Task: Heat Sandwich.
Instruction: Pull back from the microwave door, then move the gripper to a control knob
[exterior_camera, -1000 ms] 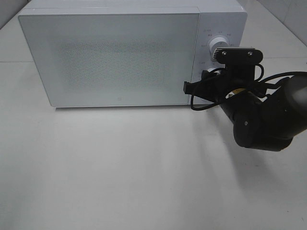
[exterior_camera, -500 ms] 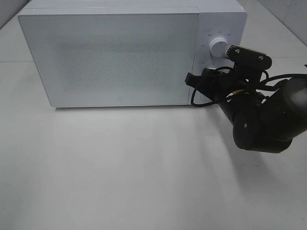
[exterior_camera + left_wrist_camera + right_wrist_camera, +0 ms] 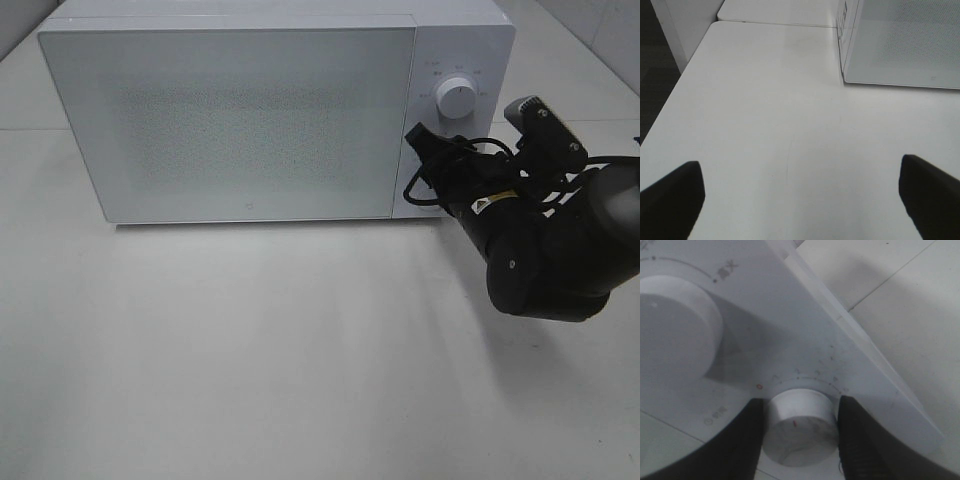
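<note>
Since a second ago, a roll at the wrist of the right arm. Black camera mount (image 3: 545,128) swung off the upper dial (image 3: 457,98) and out past the right side of the microwave (image 3: 240,110), with that dial now in plain sight from the high view. Bulk of the arm in much the same place, by the worktop's (image 3: 250,360) right edge.

Right gripper (image 3: 428,172) up against the control panel, low on the microwave's right front. From the right wrist view, right gripper (image 3: 801,409) clenched around the lower dial (image 3: 797,436): one black finger (image 3: 747,440) against each side of the round white knob, no gap showing. Small red line on the knob's face; printed scale marks in an arc just beside it. Upper dial (image 3: 670,330) well apart from the fingers, untouched.

Microwave along the worktop's back edge, taking up most of its width. Door (image 3: 230,120) shut flush. Front pane pale and speckled, nothing of the inside visible through it.

Sandwich: not in sight in any view; cannot tell whether behind the shut door.

Left gripper (image 3: 800,200) released, fingers (image 3: 670,200) spread wide. Hovers above bare worktop (image 3: 765,115) near the left edge, apart from the microwave (image 3: 900,45), with its front left corner in view ahead. Nothing between the fingers.
</note>
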Tool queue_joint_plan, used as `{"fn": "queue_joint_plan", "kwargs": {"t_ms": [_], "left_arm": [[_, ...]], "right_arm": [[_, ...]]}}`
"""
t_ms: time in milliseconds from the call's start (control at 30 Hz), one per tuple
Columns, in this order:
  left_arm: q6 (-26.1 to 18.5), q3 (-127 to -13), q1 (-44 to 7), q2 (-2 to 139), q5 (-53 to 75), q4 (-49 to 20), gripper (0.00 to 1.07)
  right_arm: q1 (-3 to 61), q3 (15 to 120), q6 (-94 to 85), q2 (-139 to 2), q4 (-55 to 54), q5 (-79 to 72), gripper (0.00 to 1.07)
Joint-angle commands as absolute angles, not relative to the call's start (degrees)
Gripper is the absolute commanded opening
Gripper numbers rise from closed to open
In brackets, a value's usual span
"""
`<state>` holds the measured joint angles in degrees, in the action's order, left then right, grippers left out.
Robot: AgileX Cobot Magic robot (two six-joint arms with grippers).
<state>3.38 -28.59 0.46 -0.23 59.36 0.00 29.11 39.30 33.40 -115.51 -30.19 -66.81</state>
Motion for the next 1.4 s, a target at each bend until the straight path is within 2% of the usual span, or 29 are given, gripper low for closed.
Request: {"fn": "queue_joint_plan", "kwargs": {"t_ms": [33,900,1400], "left_arm": [[3.3,-28.4,0.6,-1.8,58.9,-0.5,1.01],[3.3,-28.4,0.6,-1.8,58.9,-0.5,1.01],[3.3,-28.4,0.6,-1.8,58.9,-0.5,1.01]], "right_arm": [[28.8,39.6,39.2,-114.9,-30.0,-70.2,0.07],[28.8,39.6,83.9,-114.9,-32.0,-77.6,0.07],[28.8,39.6,90.2,-114.9,-33.5,-77.5,0.08]]}}
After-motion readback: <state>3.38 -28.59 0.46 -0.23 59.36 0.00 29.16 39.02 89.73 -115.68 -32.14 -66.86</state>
